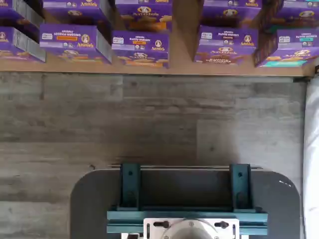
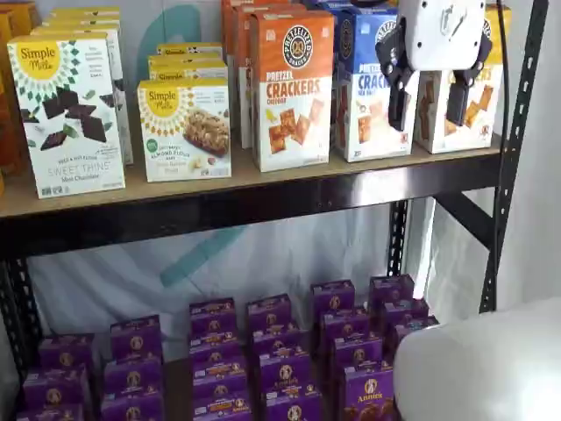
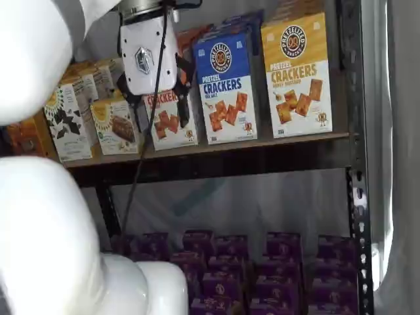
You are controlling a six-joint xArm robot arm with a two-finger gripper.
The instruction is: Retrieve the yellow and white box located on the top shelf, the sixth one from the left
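The yellow and white box (image 3: 296, 75) stands upright at the right end of the top shelf (image 3: 216, 154), next to a blue carton. In a shelf view the gripper's white body partly covers the box (image 2: 485, 114). My gripper (image 2: 428, 101) hangs in front of the shelf (image 2: 263, 189), some way out from the cartons. Its two black fingers show a plain gap with nothing between them. It also shows in a shelf view (image 3: 163, 113), there in front of the orange carton. The wrist view shows no fingers, only the dark mount with teal brackets (image 1: 187, 199).
An orange carton (image 2: 294, 88) and a blue carton (image 3: 226, 85) stand left of the yellow one, with Simple Mills boxes (image 2: 70, 114) further left. Purple boxes (image 2: 263, 351) fill the lower level. A black upright (image 2: 517, 132) stands just right of the yellow box. White arm links (image 3: 39, 230) fill the near left.
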